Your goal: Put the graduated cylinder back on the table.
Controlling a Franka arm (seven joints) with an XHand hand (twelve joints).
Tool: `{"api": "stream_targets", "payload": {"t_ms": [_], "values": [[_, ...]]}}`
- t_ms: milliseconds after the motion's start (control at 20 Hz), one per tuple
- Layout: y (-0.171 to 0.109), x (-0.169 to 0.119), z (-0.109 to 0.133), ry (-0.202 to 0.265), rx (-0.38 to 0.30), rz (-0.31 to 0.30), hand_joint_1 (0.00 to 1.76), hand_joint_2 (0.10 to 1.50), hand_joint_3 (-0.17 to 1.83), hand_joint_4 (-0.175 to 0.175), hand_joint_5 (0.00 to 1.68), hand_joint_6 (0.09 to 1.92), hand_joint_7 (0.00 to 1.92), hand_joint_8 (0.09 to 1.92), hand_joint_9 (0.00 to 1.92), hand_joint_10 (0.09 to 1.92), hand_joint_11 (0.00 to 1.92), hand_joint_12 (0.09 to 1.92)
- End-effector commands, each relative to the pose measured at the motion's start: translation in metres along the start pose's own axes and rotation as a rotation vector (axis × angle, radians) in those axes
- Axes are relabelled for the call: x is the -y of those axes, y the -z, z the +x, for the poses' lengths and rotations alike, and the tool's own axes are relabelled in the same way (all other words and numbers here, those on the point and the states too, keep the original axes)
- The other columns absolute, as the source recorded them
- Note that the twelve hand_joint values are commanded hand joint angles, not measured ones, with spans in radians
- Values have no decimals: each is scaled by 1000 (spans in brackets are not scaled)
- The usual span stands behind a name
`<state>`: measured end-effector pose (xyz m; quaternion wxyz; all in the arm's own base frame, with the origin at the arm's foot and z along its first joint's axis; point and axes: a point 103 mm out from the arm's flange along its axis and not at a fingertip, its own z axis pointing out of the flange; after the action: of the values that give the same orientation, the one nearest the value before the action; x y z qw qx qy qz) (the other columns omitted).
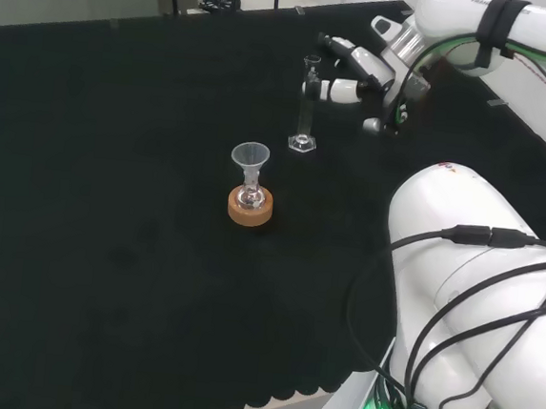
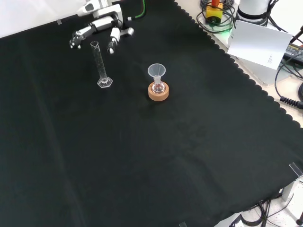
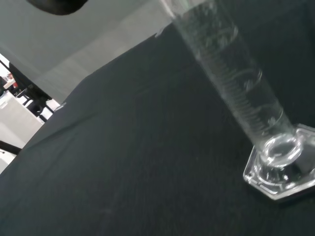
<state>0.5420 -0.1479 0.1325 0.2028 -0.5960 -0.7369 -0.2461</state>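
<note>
Cylinder (image 2: 101,65) stood upright on cloth (image 2: 165,156), upper left of front view, foot flat. Hand (image 2: 102,27) beside its top, fingers spread, gripping nothing. Advice: withdraw straight back, clear of the rim.

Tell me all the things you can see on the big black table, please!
graduated cylinder: one, clear, standing upright on its six-sided foot on the cloth, left of the funnel in the front view.
funnel: one, clear, sitting in the neck of the small flask.
flask: one, clear, small, resting in the cork ring.
cork ring: one, tan, near the cloth's middle.
black cloth: one, covering the bench.
hand: one, black and white, fingers straight, beside the cylinder's top, holding nothing.
</note>
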Motion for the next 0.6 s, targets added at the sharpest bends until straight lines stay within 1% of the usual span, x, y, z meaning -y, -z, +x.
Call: {"api": "stream_targets", "payload": {"t_ms": [50, 150, 300, 450, 600], "values": [[64, 30, 36, -16, 122, -40, 598, 822, -144, -52, 68, 87, 0, 263, 340, 87, 21, 1518], [79, 41, 50, -23, 149, -49, 596, 820, -141, -51, 63, 87, 0, 275, 349, 87, 33, 1515], [96, 62, 73, -30, 228, -39, 594, 820, -134, -50, 58, 87, 0, 301, 362, 87, 45, 1509], [108, 82, 95, -42, 284, -28, 606, 826, -124, -49, 55, 87, 0, 336, 376, 87, 55, 1503], [115, 98, 118, -54, 322, -19, 617, 829, -115, -49, 56, 87, 0, 366, 380, 87, 60, 1499]]}}
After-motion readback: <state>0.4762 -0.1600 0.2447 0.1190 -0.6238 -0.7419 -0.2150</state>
